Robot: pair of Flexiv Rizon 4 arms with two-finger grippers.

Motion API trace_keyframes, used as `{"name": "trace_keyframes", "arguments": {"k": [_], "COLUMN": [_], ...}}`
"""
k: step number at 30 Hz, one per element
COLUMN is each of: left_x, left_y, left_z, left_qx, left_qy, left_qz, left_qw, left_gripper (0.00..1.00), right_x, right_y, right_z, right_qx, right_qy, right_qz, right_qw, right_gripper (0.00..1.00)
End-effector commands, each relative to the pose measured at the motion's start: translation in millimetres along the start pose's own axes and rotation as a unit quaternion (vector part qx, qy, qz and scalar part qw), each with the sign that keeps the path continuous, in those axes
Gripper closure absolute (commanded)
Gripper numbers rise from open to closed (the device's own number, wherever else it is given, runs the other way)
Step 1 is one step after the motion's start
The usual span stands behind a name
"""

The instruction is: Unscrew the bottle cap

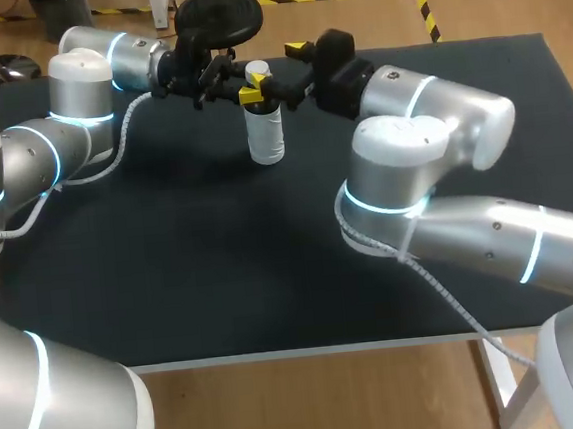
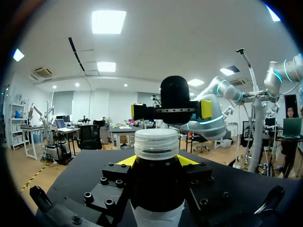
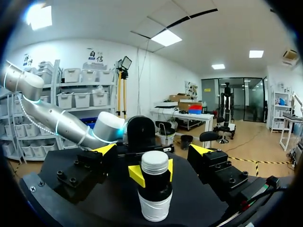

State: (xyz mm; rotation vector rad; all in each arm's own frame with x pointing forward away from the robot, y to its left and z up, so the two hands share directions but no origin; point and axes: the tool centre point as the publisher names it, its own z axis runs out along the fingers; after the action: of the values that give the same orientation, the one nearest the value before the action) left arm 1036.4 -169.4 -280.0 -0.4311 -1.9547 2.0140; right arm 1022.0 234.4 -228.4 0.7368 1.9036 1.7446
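The likeliest failure, I judge, is the bottle (image 1: 265,136) turning with its cap (image 2: 156,142) once torque comes on, since the left gripper (image 2: 156,163) pinches only the dark shoulder just under the cap, both yellow tips pressed to it. The right gripper (image 3: 152,150) stands spread wide, holding nothing, just short of the cap (an off-centre closing could tip the bottle). The bottle stands upright on the black table (image 1: 169,245), cap on; its contents I cannot tell.

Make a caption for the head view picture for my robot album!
Left gripper clamps the upright bottle under its white cap; the open right gripper sits close to the cap.
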Motion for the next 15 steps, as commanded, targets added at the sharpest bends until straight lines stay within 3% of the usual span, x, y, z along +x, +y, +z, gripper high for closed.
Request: {"name": "trace_keyframes", "arguments": {"k": [1, 15], "left_x": [-7.1, -7.1], "left_y": [3.3, 3.3], "left_z": [-2.7, -2.7], "left_qx": [0.003, 0.003], "left_qy": [0.008, 0.008], "left_qz": [0.000, 0.000], "left_qw": [1.000, 1.000], "left_gripper": [1.00, 1.00], "right_x": [5.3, 6.7], "right_y": [-0.1, -7.6], "right_z": [8.9, 23.7], "right_qx": [0.004, 0.012], "right_qy": [-0.001, 0.012], "right_qz": [0.000, 0.016], "right_qw": [1.000, 1.000], "right_gripper": [0.00, 0.00]}}
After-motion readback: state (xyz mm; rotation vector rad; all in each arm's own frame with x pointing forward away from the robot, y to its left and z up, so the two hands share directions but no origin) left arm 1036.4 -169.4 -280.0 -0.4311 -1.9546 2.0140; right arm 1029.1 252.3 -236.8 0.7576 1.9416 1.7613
